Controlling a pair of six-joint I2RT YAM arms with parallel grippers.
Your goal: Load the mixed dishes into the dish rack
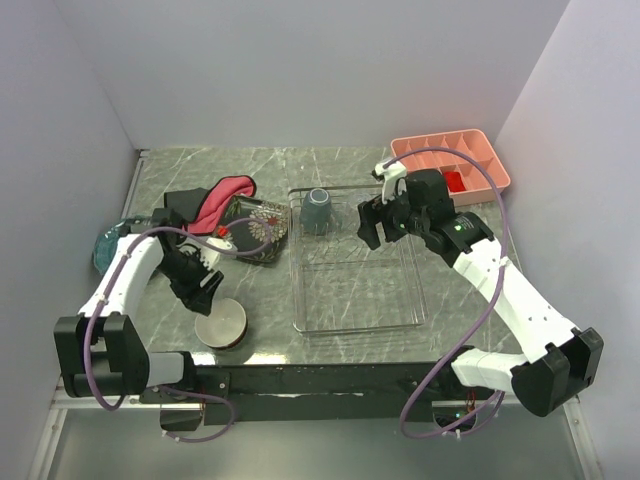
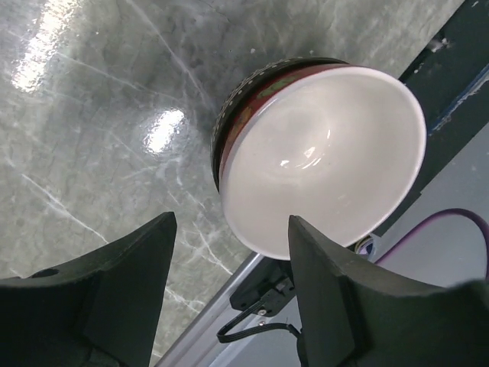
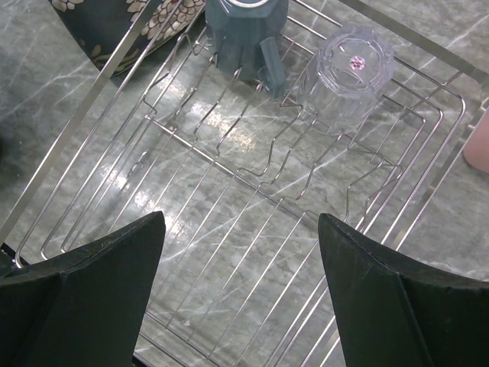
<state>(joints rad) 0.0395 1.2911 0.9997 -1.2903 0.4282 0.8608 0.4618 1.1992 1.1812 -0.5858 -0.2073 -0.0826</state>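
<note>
The dark cream-lined bowl (image 1: 220,325) sits near the table's front edge and fills the left wrist view (image 2: 321,153). My left gripper (image 1: 207,292) (image 2: 229,229) is open and empty just behind the bowl, its jaws at the near rim. The silver wire dish rack (image 1: 355,290) (image 3: 229,229) holds the grey-blue mug (image 1: 317,211) (image 3: 244,30) upside down at its back left. My right gripper (image 1: 378,225) (image 3: 241,222) hovers open and empty above the rack. The square flowered plate (image 1: 258,228) (image 3: 114,23) lies left of the rack. The round blue plate (image 1: 105,245) shows at far left.
A clear glass (image 3: 351,65) stands upside down in the rack beside the mug. The red-pink cloth (image 1: 222,200) lies over something dark behind the flowered plate. A pink compartment tray (image 1: 450,160) with a red item (image 1: 455,181) stands at the back right.
</note>
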